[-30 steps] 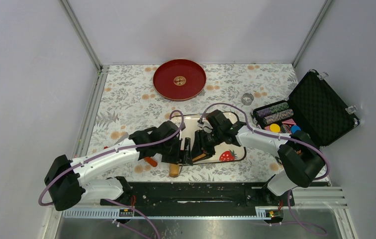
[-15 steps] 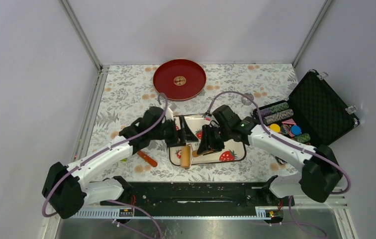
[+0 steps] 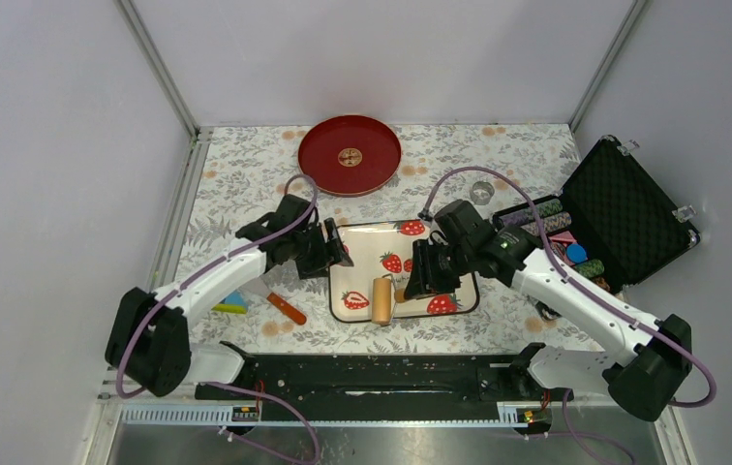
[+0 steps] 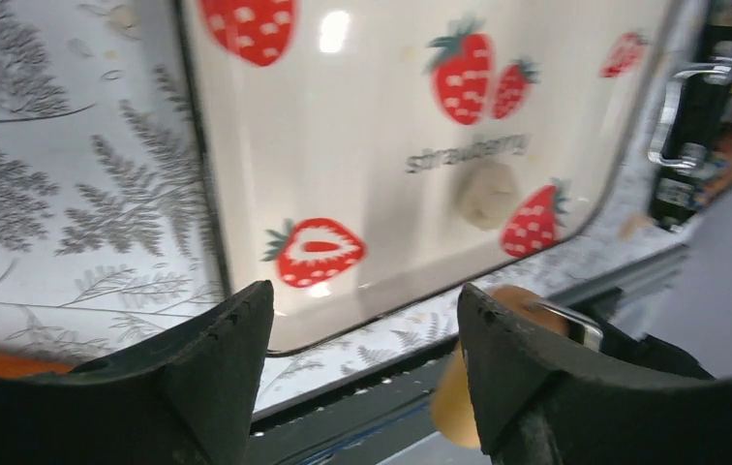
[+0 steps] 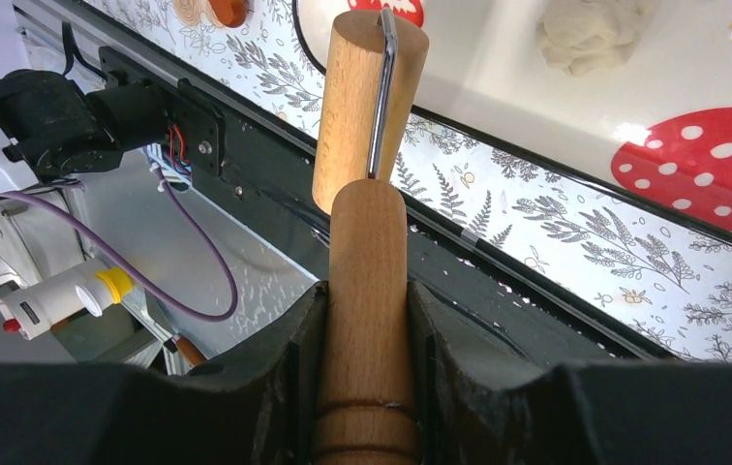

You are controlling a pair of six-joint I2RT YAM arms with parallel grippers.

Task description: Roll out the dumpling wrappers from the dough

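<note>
A cream tray (image 3: 367,260) printed with strawberries lies mid-table. A small pale dough piece (image 4: 487,194) rests on it near a strawberry; in the right wrist view it looks lumpy (image 5: 590,34). My right gripper (image 3: 420,274) is shut on the wooden handle (image 5: 367,291) of a rolling pin. The pin's drum (image 3: 381,300) hangs over the tray's near part, beside the dough (image 5: 362,97). My left gripper (image 3: 335,254) is open and empty at the tray's left edge (image 4: 362,310).
A red plate (image 3: 350,155) stands at the back. An open black case (image 3: 624,208) with poker chips sits at the right, with a small glass cup (image 3: 481,192) nearby. An orange-handled tool (image 3: 285,308) and a small blue-yellow object (image 3: 231,302) lie left of the tray.
My left gripper has moved toward the back of the table. My right gripper has lifted the pin up and rightward, over the tray's near part.
</note>
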